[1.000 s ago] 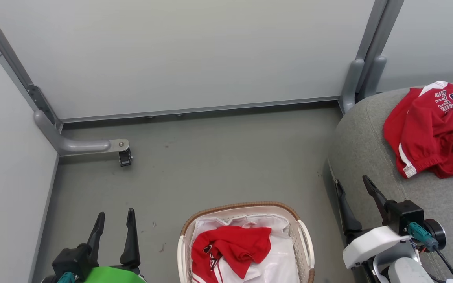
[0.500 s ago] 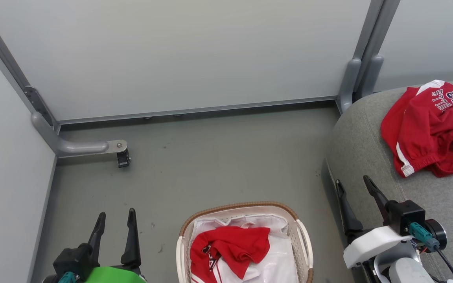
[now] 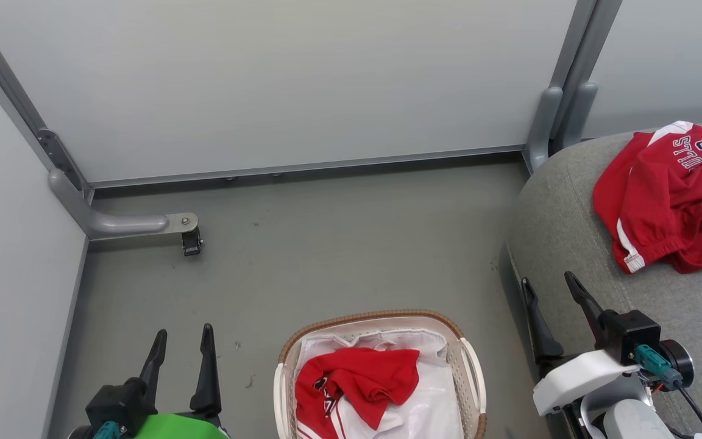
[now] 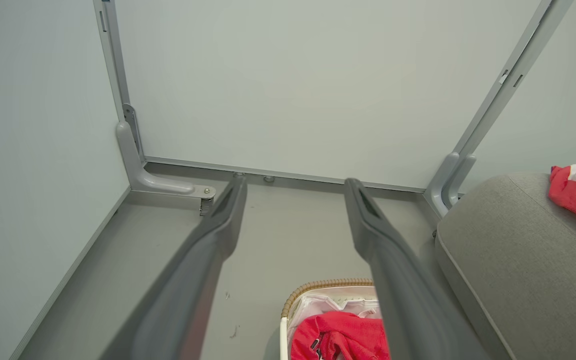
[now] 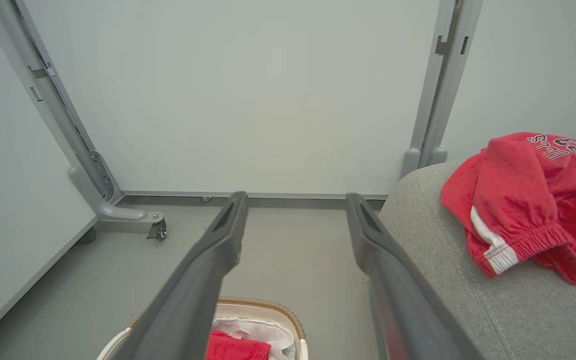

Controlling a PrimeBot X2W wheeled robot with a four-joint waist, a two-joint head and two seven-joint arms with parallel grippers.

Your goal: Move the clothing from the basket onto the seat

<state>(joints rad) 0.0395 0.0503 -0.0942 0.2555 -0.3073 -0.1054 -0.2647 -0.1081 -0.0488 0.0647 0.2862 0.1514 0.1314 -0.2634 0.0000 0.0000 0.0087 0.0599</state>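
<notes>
Red cloth is the concern: one red garment (image 3: 357, 381) lies crumpled in the basket (image 3: 375, 315), on top of the white liner (image 3: 433, 408). A second red garment (image 3: 668, 195) with white lettering already rests on the grey seat (image 3: 564, 219) to the right. The left tool (image 3: 184, 330) hovers above the floor beside the basket, its two fingers spread and empty. The right tool (image 3: 547, 278) hangs at the seat's edge, likewise spread with nothing between its fingers. The piece in the basket looks light, soft and limp, and it will likely drape and stretch out when lifted. A raised fold near its middle seems the best place to pinch, deep enough to gather several layers yet shallow enough to leave the liner behind. A pinch on a loose hem could slip.
</notes>
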